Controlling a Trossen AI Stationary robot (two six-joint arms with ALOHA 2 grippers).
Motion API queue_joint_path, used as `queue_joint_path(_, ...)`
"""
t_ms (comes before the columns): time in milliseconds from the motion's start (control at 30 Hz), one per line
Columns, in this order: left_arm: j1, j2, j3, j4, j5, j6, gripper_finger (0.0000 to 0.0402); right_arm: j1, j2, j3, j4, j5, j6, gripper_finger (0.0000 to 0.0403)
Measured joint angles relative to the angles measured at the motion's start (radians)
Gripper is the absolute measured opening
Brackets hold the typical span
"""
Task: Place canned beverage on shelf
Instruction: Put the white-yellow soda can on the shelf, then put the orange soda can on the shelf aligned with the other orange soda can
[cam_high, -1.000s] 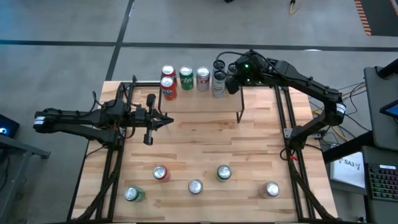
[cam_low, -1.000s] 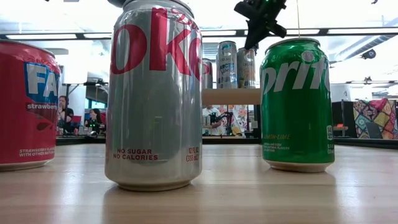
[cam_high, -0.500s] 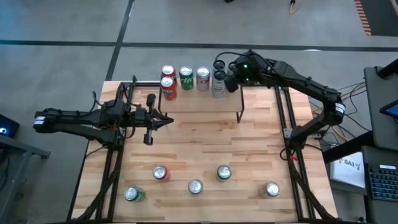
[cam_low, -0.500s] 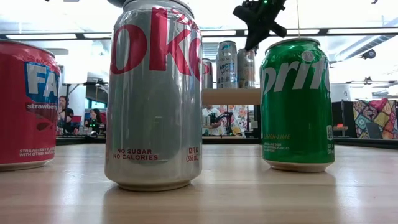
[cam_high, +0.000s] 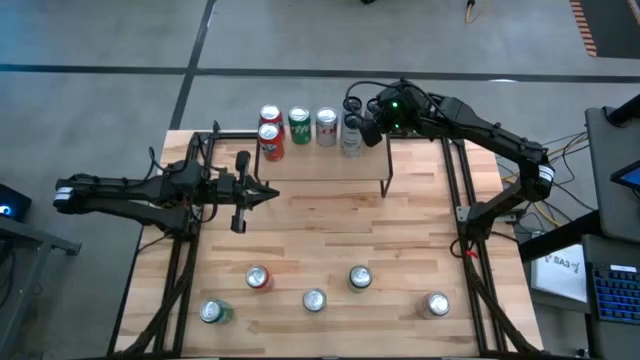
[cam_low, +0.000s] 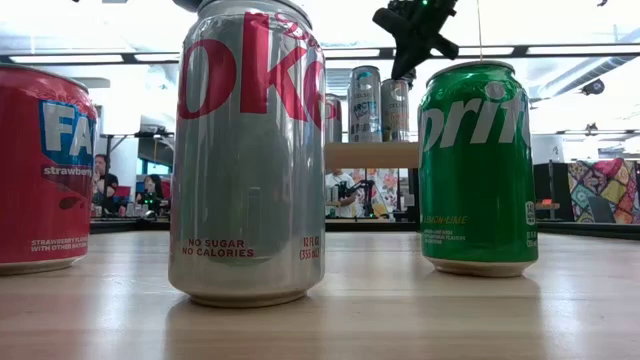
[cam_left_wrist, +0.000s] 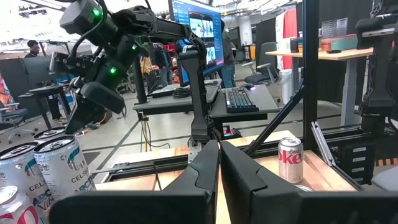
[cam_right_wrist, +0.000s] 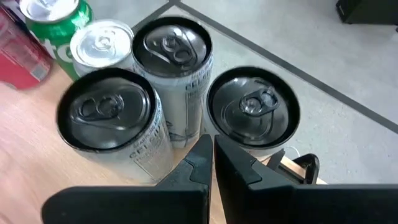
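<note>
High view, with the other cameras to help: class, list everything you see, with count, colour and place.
table: one, light wood, under everything
shelf: one, light wood, black legs, table's far edge
Celsius cans: three, white, black tops, shelf's right end
shelf soda cans: four, two red, one green, one silver, shelf's left part
front cans: five, two green, two silver, one red, table's near part
left gripper: one, dark, shut, over table's left
right gripper: one, dark, shut, above Celsius cans

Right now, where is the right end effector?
In the high view, the right end effector hangs shut above the shelf's far right corner, over the black-topped cans, beside the silver can.
</note>
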Motion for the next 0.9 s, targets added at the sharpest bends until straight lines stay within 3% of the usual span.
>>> queue_joint_path(267,0.000,0.000,0.000,0.000,0.000,0.000,0.0000,0.032,-0.008,0.031,-0.007,-0.002,-0.013,0.0009)
queue_joint_path(567,0.000,0.002,0.000,0.001,0.001,-0.044,0.0000,0.157,-0.060,0.026,-0.050,-0.004,-0.028,0.0009)
queue_joint_path(767,-0.009,0.004,0.000,0.035,0.001,-0.128,0.0000,0.276,-0.133,-0.073,-0.043,-0.002,-0.023,0.0009)
queue_joint_path(900,-0.042,0.043,0.001,0.096,0.002,-0.149,0.0000,0.351,-0.203,-0.196,0.056,0.000,-0.017,0.0009)
